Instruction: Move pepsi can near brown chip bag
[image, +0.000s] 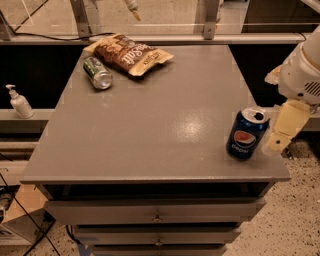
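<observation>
grey cabinet top, speckled floor — pepsi can at right edge, hand just beside, grip unclear.

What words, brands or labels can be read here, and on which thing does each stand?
"pepsi": on the pepsi can, under its round logo.
White lettering on the brown chip bag: too blurred to read.
The green can: no readable text.
The gripper, just right of the pepsi can: no text.

Gripper just right of upright pepsi can; brown chip bag far corner, well apart.
</observation>
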